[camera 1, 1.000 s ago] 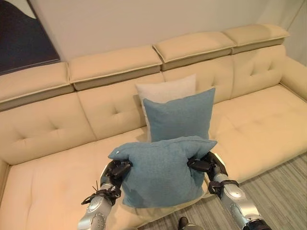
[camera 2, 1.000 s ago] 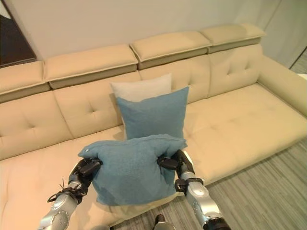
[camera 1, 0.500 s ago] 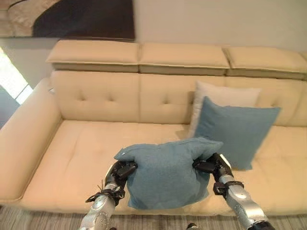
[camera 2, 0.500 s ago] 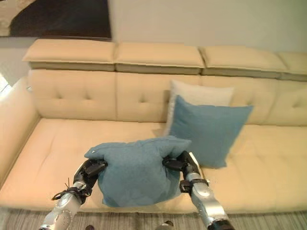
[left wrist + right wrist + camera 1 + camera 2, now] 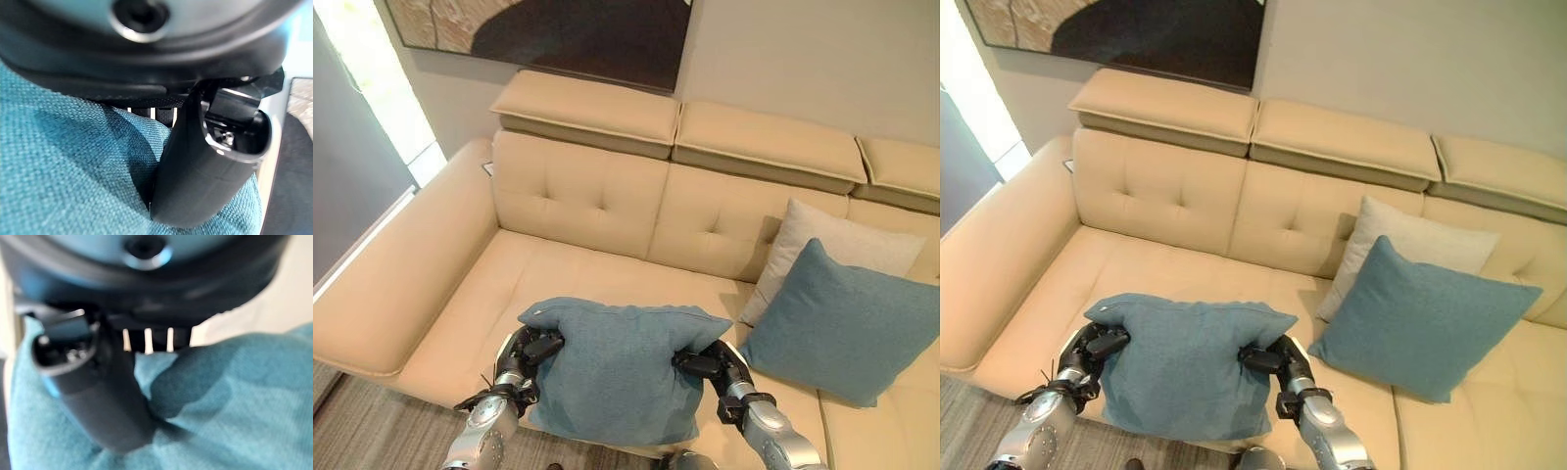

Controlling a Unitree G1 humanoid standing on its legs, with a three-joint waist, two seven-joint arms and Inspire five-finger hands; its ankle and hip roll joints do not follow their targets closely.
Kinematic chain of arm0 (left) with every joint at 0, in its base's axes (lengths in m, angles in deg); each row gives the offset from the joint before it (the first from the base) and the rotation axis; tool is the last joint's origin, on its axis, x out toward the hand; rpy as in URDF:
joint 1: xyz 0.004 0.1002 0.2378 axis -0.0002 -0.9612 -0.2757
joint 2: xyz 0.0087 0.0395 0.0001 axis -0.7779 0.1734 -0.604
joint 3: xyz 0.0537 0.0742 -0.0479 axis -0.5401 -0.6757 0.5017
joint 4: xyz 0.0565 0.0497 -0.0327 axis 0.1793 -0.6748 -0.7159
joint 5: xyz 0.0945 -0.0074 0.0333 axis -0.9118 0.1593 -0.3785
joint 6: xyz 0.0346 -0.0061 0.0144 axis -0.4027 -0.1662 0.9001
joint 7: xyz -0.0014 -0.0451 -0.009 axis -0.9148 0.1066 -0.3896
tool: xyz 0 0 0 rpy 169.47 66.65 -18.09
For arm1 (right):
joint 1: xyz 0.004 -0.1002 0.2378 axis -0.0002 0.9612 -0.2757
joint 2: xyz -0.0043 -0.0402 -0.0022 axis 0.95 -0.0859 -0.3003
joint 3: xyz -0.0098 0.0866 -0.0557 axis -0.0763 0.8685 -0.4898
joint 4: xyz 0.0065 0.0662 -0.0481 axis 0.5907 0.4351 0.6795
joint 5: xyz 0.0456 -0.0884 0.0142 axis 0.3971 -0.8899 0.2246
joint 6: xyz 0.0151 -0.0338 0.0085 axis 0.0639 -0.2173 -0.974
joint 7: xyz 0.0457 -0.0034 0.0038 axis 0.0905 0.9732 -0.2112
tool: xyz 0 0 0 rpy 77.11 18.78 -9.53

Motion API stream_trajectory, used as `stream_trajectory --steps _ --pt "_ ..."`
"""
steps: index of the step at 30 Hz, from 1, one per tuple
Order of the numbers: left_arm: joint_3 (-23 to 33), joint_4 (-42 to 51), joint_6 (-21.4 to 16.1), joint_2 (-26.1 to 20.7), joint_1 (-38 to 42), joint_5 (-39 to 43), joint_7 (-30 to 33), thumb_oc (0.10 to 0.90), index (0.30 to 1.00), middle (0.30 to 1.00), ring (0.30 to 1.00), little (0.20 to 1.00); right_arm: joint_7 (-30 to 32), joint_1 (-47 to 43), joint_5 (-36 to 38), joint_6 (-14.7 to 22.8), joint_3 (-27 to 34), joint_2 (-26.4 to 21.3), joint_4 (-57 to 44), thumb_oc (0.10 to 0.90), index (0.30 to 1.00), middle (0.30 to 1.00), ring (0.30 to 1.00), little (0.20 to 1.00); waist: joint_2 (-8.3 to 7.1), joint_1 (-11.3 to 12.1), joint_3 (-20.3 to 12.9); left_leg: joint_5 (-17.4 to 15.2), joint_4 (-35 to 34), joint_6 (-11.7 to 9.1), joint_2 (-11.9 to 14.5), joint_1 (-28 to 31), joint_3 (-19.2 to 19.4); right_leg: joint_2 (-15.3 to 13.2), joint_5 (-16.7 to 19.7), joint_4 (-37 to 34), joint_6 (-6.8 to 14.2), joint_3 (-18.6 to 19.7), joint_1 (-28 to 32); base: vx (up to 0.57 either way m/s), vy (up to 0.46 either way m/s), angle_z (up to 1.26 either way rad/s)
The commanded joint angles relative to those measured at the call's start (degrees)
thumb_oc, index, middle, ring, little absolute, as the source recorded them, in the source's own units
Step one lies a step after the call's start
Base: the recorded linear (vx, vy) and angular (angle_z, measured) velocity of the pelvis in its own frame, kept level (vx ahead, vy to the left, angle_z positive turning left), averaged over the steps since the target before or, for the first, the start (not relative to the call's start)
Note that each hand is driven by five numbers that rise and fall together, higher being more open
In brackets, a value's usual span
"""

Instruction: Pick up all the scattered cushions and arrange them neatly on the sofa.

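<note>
I hold a teal cushion (image 5: 617,367) up in front of me, over the front edge of the beige sofa (image 5: 578,201). My left hand (image 5: 530,349) grips its left side and my right hand (image 5: 710,364) grips its right side, thumbs pressed into the fabric (image 5: 73,176) (image 5: 234,396). Both hands are shut on it. A second teal cushion (image 5: 842,328) leans upright against the sofa back at the right, with a light grey cushion (image 5: 832,250) standing behind it.
The sofa's left armrest (image 5: 406,264) curves round at the left. Bare seat (image 5: 558,274) lies between the armrest and the two standing cushions. A dark framed picture (image 5: 578,39) hangs on the wall above. Grey floor (image 5: 372,431) shows at the lower left.
The camera has swung left: the armrest and window side have come into view and the standing cushions have shifted right. The held cushion stays between both hands.
</note>
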Motion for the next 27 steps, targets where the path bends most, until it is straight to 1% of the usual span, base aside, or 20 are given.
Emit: stream_trajectory --steps 1,2,3,4,5,6,7,8,9,10,11,12,14,16,17,19,22,25,26,27 --pt "-8.1 10.8 -4.4 6.3 9.1 -2.6 -5.2 0.4 0.3 0.3 0.3 0.3 -5.6 -9.7 2.6 6.6 -4.7 5.8 -9.7 0.4 0.3 0.3 0.3 0.3 -0.43 -1.2 -2.8 -13.3 8.8 1.4 -7.1 9.3 0.4 0.4 -5.7 4.5 1.4 -3.2 -6.5 0.22 -0.066 0.12" --pt "-7.8 11.4 -4.5 6.3 8.3 -2.7 -5.4 0.4 0.3 0.3 0.3 0.3 -5.5 -9.5 2.8 6.5 -4.8 5.7 -9.8 0.4 0.3 0.3 0.3 0.3 -0.74 -1.2 -3.3 -12.7 13.0 0.3 -6.6 8.3 0.6 1.3 -6.4 2.7 0.3 -3.2 -4.3 0.27 -0.079 0.09" --pt "-7.4 11.7 -4.6 6.4 7.1 -3.0 -5.2 0.4 0.3 0.3 0.3 0.3 -5.8 -9.6 3.1 6.6 -5.5 5.7 -9.5 0.4 0.3 0.3 0.3 0.3 -1.37 -1.4 -4.0 -8.7 18.2 -1.6 -6.9 6.6 1.3 1.6 -5.6 1.4 -1.4 -2.7 -2.9 0.32 -0.149 0.07" --pt "-5.9 11.6 -4.9 6.1 5.5 -2.3 -4.9 0.4 0.3 0.3 0.3 0.3 -5.6 -10.4 3.8 6.6 -6.8 5.7 -9.3 0.4 0.3 0.3 0.3 0.3 -2.45 -0.4 -3.8 -0.7 33.4 -5.8 -5.1 1.8 0.7 3.4 -6.5 0.8 -3.4 0.7 -0.1 0.32 -0.136 -0.11" --pt "-5.2 11.7 -5.2 5.8 4.8 -2.2 -4.1 0.4 0.3 0.3 0.3 0.3 -5.3 -11.2 3.5 6.6 -7.7 5.6 -8.8 0.4 0.3 0.3 0.3 0.3 -3.43 1.1 -2.8 3.3 43.4 -6.5 -5.7 -2.6 -1.2 3.6 -6.8 0.6 -4.4 3.2 1.6 0.32 -0.142 -0.5" --pt "-4.4 11.8 -5.8 6.0 4.2 -1.7 -2.9 0.4 0.3 0.3 0.3 0.3 -5.2 -11.6 3.4 6.2 -8.1 5.2 -8.6 0.4 0.3 0.3 0.3 0.3 -4.22 2.3 -1.8 2.6 48.4 -5.6 -5.5 -6.3 -2.1 3.6 -7.2 0.7 -5.2 5.1 2.4 0.2 -0.029 -1.14" --pt "-4.3 11.5 -6.0 6.4 4.2 -1.2 -2.2 0.4 0.3 0.3 0.3 0.3 -5.0 -11.9 3.3 6.0 -8.3 5.0 -8.8 0.4 0.3 0.3 0.3 0.3 -4.33 2.7 -1.5 1.1 48.9 -4.4 -4.2 -7.7 -2.1 3.6 -7.7 1.2 -5.1 6.0 2.6 0.2 0.03 -1.5" --pt "-4.2 11.2 -5.9 6.8 4.4 -0.8 -1.7 0.4 0.3 0.3 0.3 0.3 -5.1 -12.3 3.4 5.5 -8.8 4.8 -8.8 0.4 0.3 0.3 0.3 0.3 -4.33 3.2 -1.3 -0.5 47.7 -3.2 -2.0 -9.0 -1.6 3.5 -8.4 1.6 -4.7 6.8 3.3 0.15 0.052 -1.29" --pt "-4.2 11.2 -5.9 6.8 4.4 -0.8 -1.7 0.4 0.3 0.3 0.3 0.3 -5.1 -12.3 3.4 5.5 -8.8 4.8 -8.8 0.4 0.3 0.3 0.3 0.3 -4.53 3.2 -1.5 -0.2 47.4 -3.1 -2.3 -9.0 -1.5 3.2 -8.2 1.5 -4.7 6.9 3.1 0.26 0.167 -0.81" --pt "-4.4 11.4 -6.1 6.9 4.5 -1.2 -1.2 0.4 0.3 0.3 0.3 0.3 -4.9 -13.2 2.6 5.6 -9.5 4.3 -9.0 0.4 0.3 0.3 0.3 0.3 -3.95 4.5 -1.2 -2.9 38.3 -1.0 1.7 -9.6 -1.9 3.5 -9.4 1.9 -3.6 9.3 4.5 0.27 0.202 -0.48" --pt "-4.2 11.4 -6.3 6.7 4.4 -1.2 -0.9 0.4 0.3 0.3 0.3 0.3 -4.9 -13.7 2.3 5.5 -9.7 3.8 -9.1 0.4 0.3 0.3 0.3 0.3 -3.78 4.9 -1.3 -3.2 32.4 -0.7 2.7 -8.4 -2.5 3.6 -9.5 2.1 -3.0 10.6 4.8 0.28 0.2 -0.23" --pt "-4.2 11.4 -6.3 6.7 4.5 -1.2 -0.9 0.4 0.3 0.3 0.3 0.3 -4.9 -13.7 2.3 5.5 -9.6 3.8 -9.1 0.4 0.3 0.3 0.3 0.3 -3.97 5.0 -1.3 -2.9 32.0 -0.6 2.5 -8.3 -2.3 3.4 -9.4 2.0 -3.0 10.6 4.8 0.18 0.173 -0.32" --pt "-3.7 11.5 -7.2 6.6 4.6 -1.2 0.3 0.4 0.3 0.3 0.3 0.3 -5.0 -15.3 1.1 5.6 -10.1 3.0 -8.7 0.4 0.3 0.3 0.3 0.3 -3.19 6.0 -1.3 -1.5 19.2 -1.5 5.0 -7.9 -6.4 4.0 -10.4 2.6 -1.9 13.5 5.7 0.24 0.26 -0.27" --pt "-3.0 10.9 -8.2 6.6 5.0 -0.7 1.1 0.4 0.3 0.3 0.3 0.3 -4.9 -17.7 0.1 5.6 -10.4 2.5 -7.9 0.4 0.3 0.3 0.3 0.3 -2.49 7.2 -1.3 2.0 10.8 -3.3 5.8 -7.6 -12.7 4.4 -11.2 2.5 -1.0 16.3 7.0 0.32 0.333 -0.44" --pt "-2.3 10.4 -9.1 6.6 5.5 -1.0 1.6 0.4 0.3 0.3 0.3 0.3 -5.2 -20.8 -1.4 5.4 -10.9 1.6 -7.1 0.4 0.3 0.3 0.3 0.3 -1.45 7.8 -2.1 2.6 6.2 -4.3 6.2 -7.1 -15.8 4.5 -12.2 2.4 0.0 18.0 8.4 0.27 0.268 -0.74" --pt "-2.5 9.7 -8.7 6.6 6.3 -1.4 1.6 0.4 0.3 0.3 0.3 0.3 -5.3 -21.9 -2.8 5.2 -10.9 1.1 -6.3 0.4 0.3 0.3 0.3 0.3 -0.94 7.9 -3.0 2.4 4.4 -4.9 6.5 -5.7 -15.0 4.1 -12.5 2.4 0.7 18.1 8.8 0.28 0.259 -0.78" --pt "-2.0 9.7 -8.6 4.6 8.3 -3.5 2.4 0.4 0.3 0.3 0.3 0.3 -4.8 -25.7 -3.5 4.8 -10.3 -0.6 -6.9 0.4 0.3 0.3 0.3 0.3 -2.37 8.8 -5.0 1.0 2.9 -5.0 3.7 -3.4 -13.6 1.3 -10.4 -0.3 2.6 18.3 10.5 0.31 0.229 -0.54" --pt "-1.1 7.7 -9.5 1.7 14.2 -5.5 4.1 0.4 0.3 0.3 0.3 0.3 -4.5 -33.3 -5.5 4.2 -11.7 -4.7 -5.4 0.4 0.3 0.3 0.3 0.3 -3.53 9.5 -5.4 0.6 1.1 -4.3 2.4 -2.6 -11.5 -0.4 -9.0 -1.5 4.0 19.1 10.0 0.12 0.089 -0.03" --pt "-1.1 7.6 -9.5 1.7 14.4 -5.5 4.1 0.4 0.3 0.3 0.3 0.3 -4.5 -33.5 -5.5 4.2 -11.7 -4.7 -5.4 0.4 0.3 0.3 0.3 0.3 -3.55 9.6 -5.3 0.6 1.1 -4.3 2.4 -2.5 -11.4 -0.5 -9.0 -1.5 4.0 19.2 10.0 0.06 0.062 -0.13" --pt "-1.2 4.1 -10.6 -0.7 21.9 -6.0 6.1 0.4 0.3 0.3 0.3 0.3 -3.6 -40.9 -5.5 4.2 -13.3 -8.0 -2.3 0.4 0.3 0.3 0.3 0.3 -3.98 9.5 -5.3 0.5 0.0 -4.0 1.7 -2.6 -10.2 -1.5 -8.0 -2.2 4.9 19.9 8.7 -0.04 0.046 -0.14"
